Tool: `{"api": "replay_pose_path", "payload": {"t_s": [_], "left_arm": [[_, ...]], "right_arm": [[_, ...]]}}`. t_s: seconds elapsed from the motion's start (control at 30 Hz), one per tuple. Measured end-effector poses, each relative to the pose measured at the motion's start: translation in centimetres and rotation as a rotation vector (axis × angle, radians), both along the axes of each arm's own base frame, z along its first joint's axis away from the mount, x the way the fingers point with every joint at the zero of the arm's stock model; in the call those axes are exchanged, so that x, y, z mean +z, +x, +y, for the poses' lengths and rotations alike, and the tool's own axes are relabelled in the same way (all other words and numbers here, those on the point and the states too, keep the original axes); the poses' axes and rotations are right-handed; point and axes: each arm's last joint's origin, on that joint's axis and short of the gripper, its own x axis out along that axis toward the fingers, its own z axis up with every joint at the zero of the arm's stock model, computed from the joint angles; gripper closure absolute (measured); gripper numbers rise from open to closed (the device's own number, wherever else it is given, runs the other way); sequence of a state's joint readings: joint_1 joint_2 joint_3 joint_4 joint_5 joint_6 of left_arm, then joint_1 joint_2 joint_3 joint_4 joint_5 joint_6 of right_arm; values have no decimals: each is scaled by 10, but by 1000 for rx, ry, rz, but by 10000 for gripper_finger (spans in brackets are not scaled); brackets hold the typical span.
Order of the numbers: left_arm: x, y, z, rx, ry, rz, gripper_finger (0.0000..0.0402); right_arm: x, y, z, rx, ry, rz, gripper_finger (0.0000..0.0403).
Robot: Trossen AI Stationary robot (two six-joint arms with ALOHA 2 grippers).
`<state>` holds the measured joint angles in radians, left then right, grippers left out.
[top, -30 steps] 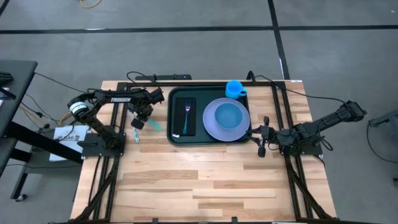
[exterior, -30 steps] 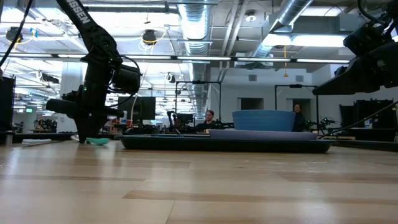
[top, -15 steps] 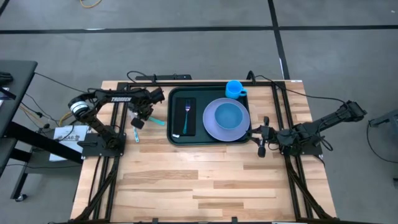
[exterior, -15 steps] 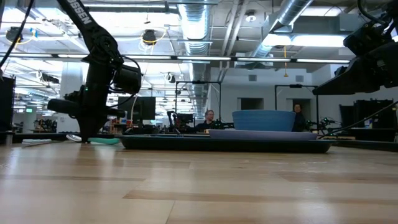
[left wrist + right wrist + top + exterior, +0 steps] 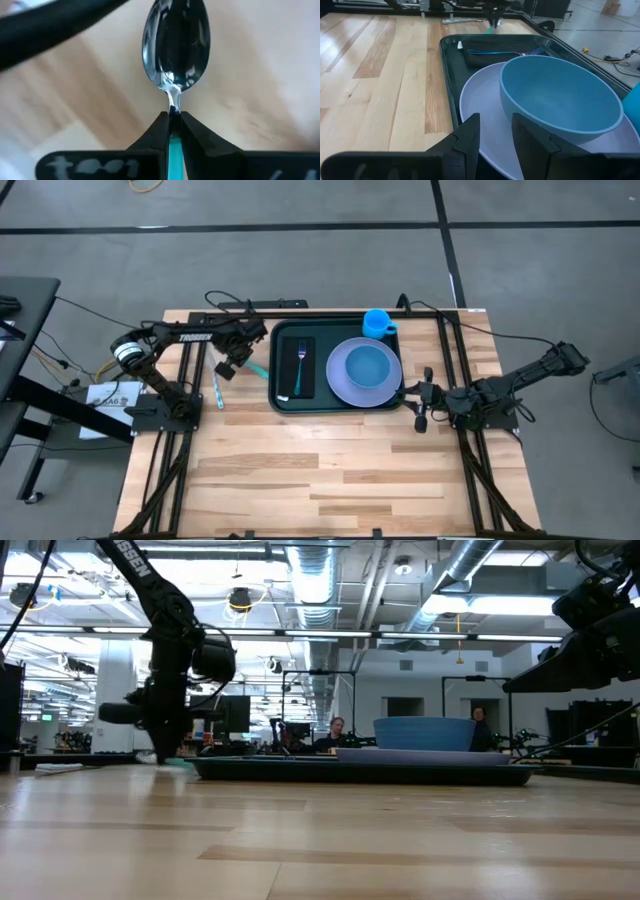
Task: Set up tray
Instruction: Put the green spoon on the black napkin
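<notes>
The dark green tray (image 5: 283,398) lies at the far middle of the table. On it are a black napkin (image 5: 309,380) with a fork (image 5: 300,365), a lavender plate (image 5: 340,385) with a blue bowl (image 5: 370,366), and a blue cup (image 5: 377,322). My left gripper (image 5: 236,367) stands just left of the tray, shut on a teal-handled spoon (image 5: 175,45). My right gripper (image 5: 492,132) waits open at the tray's right edge, touching nothing. My left gripper pinches the spoon between its two fingers where the metal neck meets the teal handle (image 5: 173,114). The fingers come from above, pointing steeply down. The spoon's bowl (image 5: 175,50) sticks out past the fingertips over the bare wood. Whether the spoon is clear of the table I cannot tell.
A second teal-handled utensil (image 5: 218,391) lies on the wood left of the tray, near my left arm. Black frame rails (image 5: 175,450) run along both sides of the table. The near half of the table is bare wood (image 5: 320,480).
My left gripper has gone a little toward the tray and the table's far edge, rolling its wrist. The spoon has come along with it and turned, its teal handle now closer to the tray's left rim.
</notes>
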<state>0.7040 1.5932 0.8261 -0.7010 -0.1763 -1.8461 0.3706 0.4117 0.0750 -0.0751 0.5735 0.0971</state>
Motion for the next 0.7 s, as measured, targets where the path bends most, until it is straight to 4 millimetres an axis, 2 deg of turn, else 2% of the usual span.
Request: {"api": "replay_pose_path", "payload": {"t_s": [0.2, 0.43, 0.7], "left_arm": [[22, 16, 6, -95, 59, -5, 394], [47, 29, 3, -139, 55, 13, 396], [67, 36, -2, -190, 39, 49, 398]], "right_arm": [[0, 0, 0, 0, 0, 0, 296], [0, 0, 0, 0, 0, 0, 296], [0, 0, 0, 0, 0, 0, 296]]}}
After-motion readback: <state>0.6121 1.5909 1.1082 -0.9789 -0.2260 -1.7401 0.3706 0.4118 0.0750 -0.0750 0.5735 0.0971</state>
